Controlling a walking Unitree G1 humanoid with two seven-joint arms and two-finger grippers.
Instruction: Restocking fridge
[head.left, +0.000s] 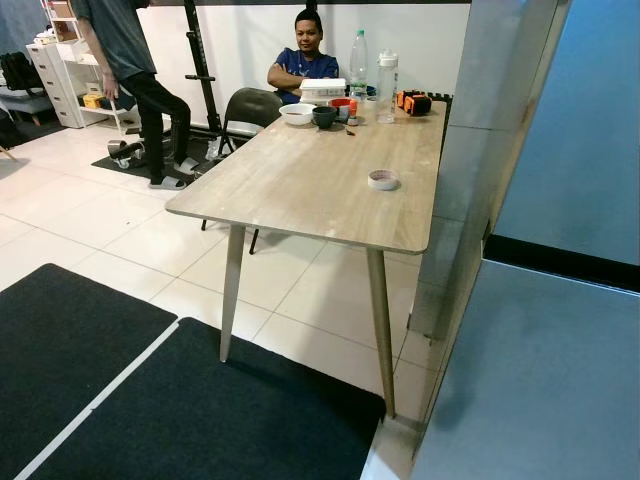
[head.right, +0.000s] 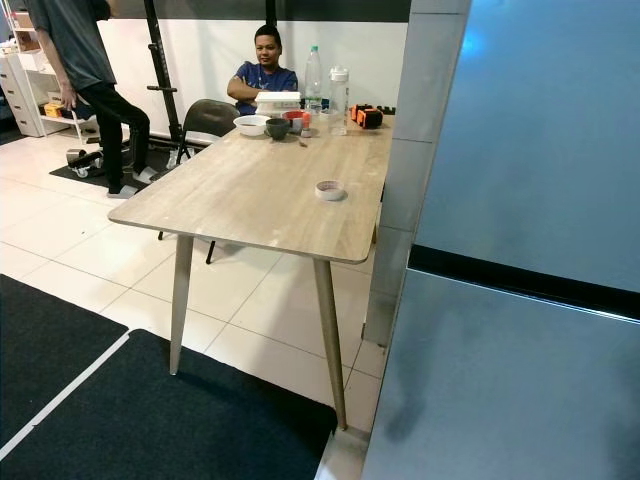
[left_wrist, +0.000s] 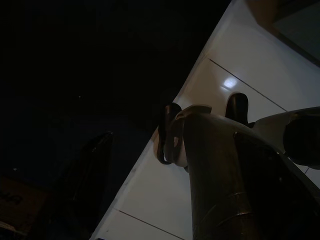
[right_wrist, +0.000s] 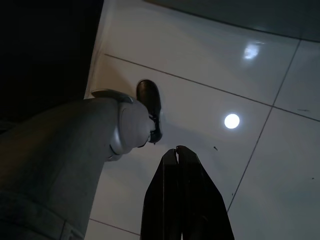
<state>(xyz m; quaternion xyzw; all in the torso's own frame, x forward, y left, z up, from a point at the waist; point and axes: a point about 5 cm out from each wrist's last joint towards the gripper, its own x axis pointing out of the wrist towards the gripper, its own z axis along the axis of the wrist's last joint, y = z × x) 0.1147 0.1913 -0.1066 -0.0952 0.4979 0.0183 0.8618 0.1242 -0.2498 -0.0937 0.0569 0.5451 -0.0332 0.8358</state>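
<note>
Here, both arms hang idle over white floor tiles and a black mat.
The right gripper (right_wrist: 176, 150) points at the tiles with its fingers pressed together, holding nothing; the left gripper's fingers stand apart in the dark wrist view. Ahead and beyond the grippers, the grey fridge (head.right: 520, 300) stands closed beside a wooden table (head.left: 300, 190) with a tape roll (head.left: 383, 179).

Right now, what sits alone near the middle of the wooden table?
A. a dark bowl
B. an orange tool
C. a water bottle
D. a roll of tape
D: the roll of tape lies by itself on the table, apart from the items clustered at the far end.
</note>
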